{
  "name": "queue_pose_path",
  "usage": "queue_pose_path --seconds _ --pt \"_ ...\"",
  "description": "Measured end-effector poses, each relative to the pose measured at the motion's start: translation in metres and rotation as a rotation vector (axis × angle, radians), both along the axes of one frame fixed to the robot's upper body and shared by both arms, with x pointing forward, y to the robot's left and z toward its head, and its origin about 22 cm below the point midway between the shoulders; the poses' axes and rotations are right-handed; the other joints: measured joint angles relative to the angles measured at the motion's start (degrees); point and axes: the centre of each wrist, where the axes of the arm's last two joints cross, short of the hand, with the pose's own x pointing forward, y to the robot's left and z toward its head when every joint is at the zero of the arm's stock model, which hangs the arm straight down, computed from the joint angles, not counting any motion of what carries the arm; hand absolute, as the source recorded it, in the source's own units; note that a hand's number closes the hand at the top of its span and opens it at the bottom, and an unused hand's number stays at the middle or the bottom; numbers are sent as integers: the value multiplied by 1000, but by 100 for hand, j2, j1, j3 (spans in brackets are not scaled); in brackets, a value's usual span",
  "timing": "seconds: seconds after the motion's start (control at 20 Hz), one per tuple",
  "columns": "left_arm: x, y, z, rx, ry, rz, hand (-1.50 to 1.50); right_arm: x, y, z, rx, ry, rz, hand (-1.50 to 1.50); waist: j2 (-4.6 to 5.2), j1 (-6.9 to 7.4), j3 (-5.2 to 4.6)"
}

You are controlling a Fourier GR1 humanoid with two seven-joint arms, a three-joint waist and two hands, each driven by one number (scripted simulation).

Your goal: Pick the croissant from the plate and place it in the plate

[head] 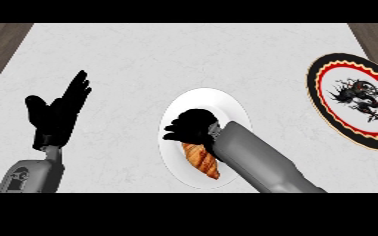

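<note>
A golden-brown croissant point(201, 160) lies on the plain white plate point(223, 101) at the middle of the counter. My right hand point(190, 125) sits over the plate with its fingers curled down onto the croissant's upper end, hiding that end. A second plate point(322, 87) with a black, red and gold rim and a dragon design lies at the right edge, partly cut off. My left hand point(57, 111) rests at the left with its fingers straight and pointing up, holding nothing.
The pale marble counter point(184, 50) stretches across the view, with dark wood strips showing at the top corners. My right forearm point(258, 160) crosses the white plate's lower right side.
</note>
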Motion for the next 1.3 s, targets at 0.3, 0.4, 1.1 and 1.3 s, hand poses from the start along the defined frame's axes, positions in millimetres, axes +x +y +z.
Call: queue_pose_path --seconds 0.3,0.4,1.1,1.3 --pt "2 -1 -3 -5 2 1 0 -3 5 3 -57 -18 60 150 -47 -18 8" --pt "0 -2 -2 -1 -1 3 0 -1 5 4 -57 -19 91 150 -56 -6 12" --pt "-2 5 -5 -4 8 23 0 11 -31 1 182 -94 -206 150 -41 -184 16" --pt "-6 13 -7 -2 12 65 0 36 -83 8 321 -200 -662 150 -44 -447 25"
